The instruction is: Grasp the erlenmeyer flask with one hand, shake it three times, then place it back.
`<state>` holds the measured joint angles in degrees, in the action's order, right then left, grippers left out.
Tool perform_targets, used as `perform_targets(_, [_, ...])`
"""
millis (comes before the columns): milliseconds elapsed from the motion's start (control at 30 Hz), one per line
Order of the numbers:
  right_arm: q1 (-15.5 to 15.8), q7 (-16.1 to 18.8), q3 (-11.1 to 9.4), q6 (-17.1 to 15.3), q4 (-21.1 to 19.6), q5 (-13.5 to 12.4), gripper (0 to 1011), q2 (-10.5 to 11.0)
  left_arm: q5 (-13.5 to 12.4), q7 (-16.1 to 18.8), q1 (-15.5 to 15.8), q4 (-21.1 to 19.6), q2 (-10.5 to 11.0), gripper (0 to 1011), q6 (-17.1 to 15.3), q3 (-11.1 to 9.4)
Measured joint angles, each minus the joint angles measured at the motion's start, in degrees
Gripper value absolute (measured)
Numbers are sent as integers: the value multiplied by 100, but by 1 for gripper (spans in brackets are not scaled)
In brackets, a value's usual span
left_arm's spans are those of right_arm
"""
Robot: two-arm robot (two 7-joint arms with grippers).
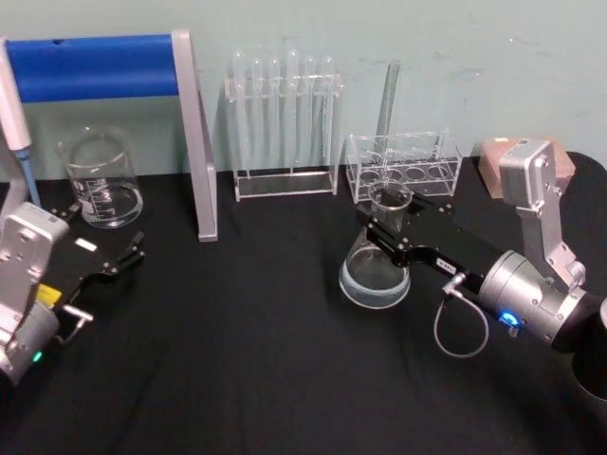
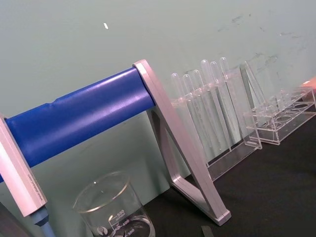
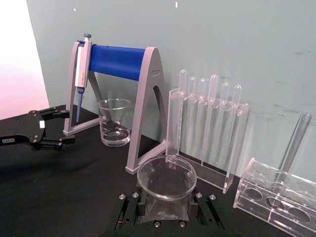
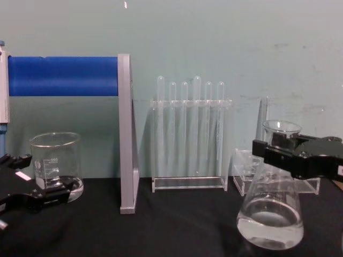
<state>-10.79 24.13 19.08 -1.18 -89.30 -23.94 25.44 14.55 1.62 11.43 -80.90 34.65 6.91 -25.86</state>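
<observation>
One right tool (image 1: 394,224) clamps the erlenmeyer flask (image 1: 374,272).

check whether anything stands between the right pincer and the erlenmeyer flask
Nothing visible does: the right pincer is at the neck of the erlenmeyer flask, just under its rim. The left pincer sits parked near the beaker.

Clear, glossy glass erlenmeyer flask (image 1: 376,277) on matt black cloth (image 1: 247,360); behind the flask, smooth transparent plastic rack (image 1: 403,175); at its neck, right gripper (image 1: 394,220), matt black finish.
</observation>
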Motion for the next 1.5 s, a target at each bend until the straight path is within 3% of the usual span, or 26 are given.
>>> perform_targets(467, [1, -102, 91, -22, -67, 158, 456, -97, 0, 0, 0, 0, 0, 1000, 0, 0])
perform_targets(933, [63, 146, 489, -101, -392, 266, 456, -166, 0, 0, 0, 0, 0, 1001, 0, 0])
perform_targets(1500, [130, 512, 946, -120, -706, 170, 456, -33, 0, 0, 0, 0, 0, 1001, 0, 0])
